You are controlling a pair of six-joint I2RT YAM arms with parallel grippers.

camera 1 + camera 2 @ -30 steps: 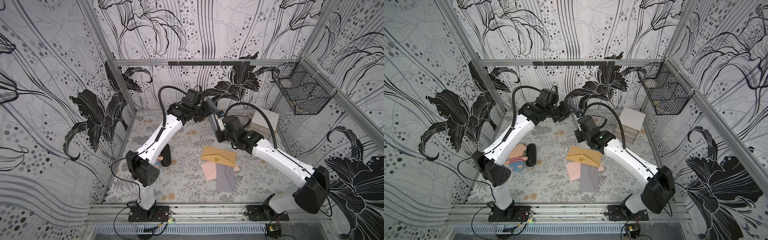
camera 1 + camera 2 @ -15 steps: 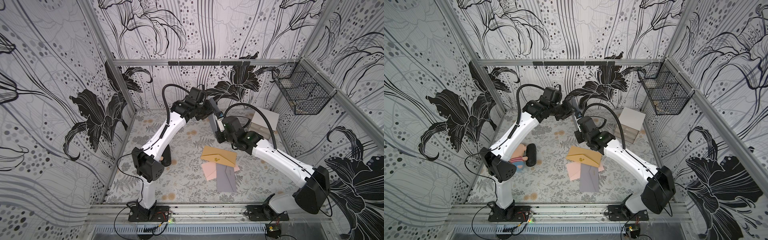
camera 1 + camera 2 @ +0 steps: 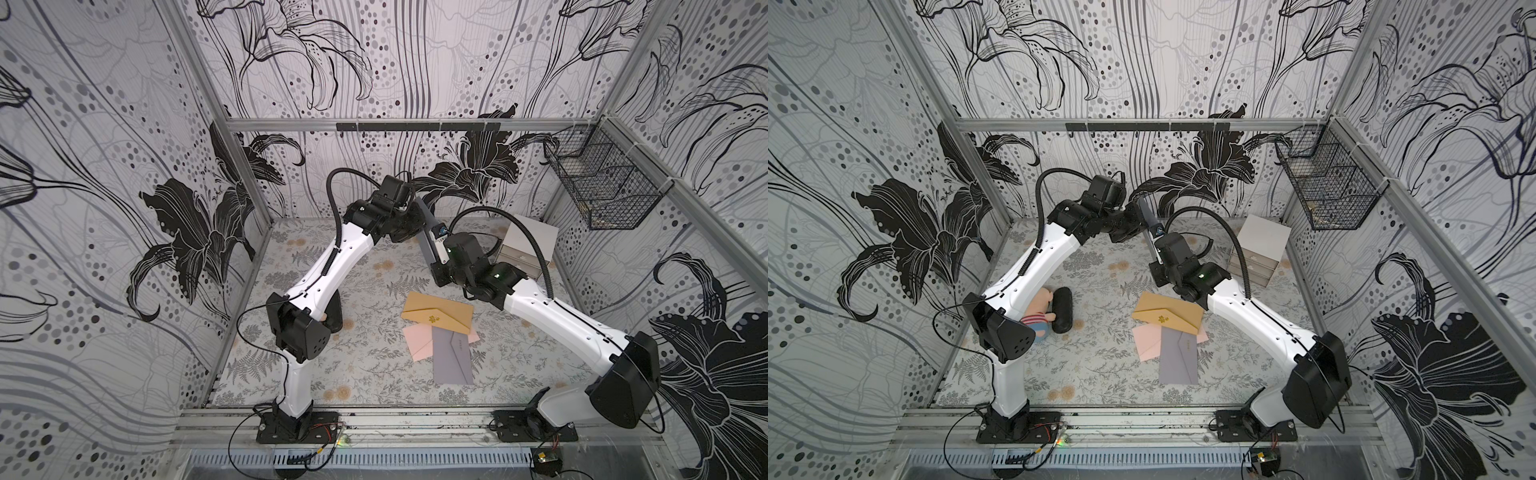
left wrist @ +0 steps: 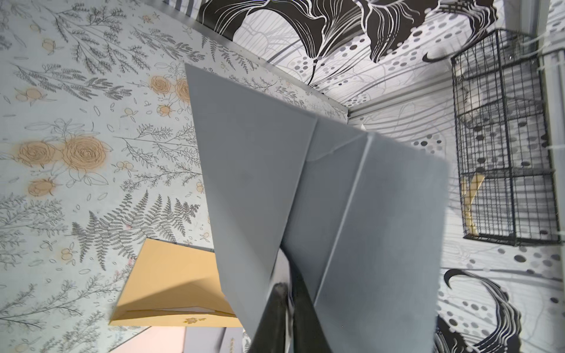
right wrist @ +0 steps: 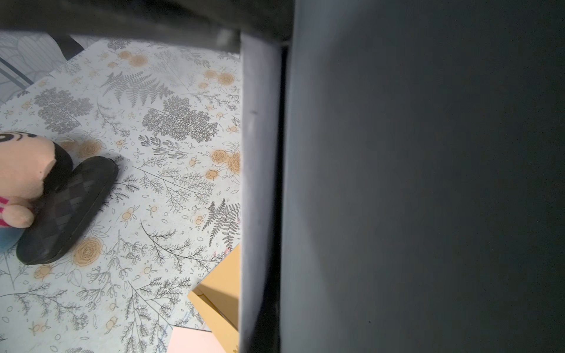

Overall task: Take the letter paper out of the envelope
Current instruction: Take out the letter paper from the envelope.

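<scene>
Flower-patterned black-and-white walls close in a table (image 3: 374, 374) with a pale botanical print. Above its far middle both arms meet at a grey envelope (image 3: 424, 239) held upright, clear of the surface. The left gripper (image 4: 287, 293) is closing on the whitish letter paper at the envelope's opening; the left wrist view crops the fingers. The right gripper (image 3: 434, 249) pinches its lower part, though dark surfaces block most of the right wrist view. Below, near the middle, lie a yellow envelope (image 3: 440, 318), a pink envelope (image 3: 417, 343) and a second grey envelope (image 3: 451, 357), overlapping. At the left, a plush toy (image 3: 1038, 316) is half hidden behind the left arm.
</scene>
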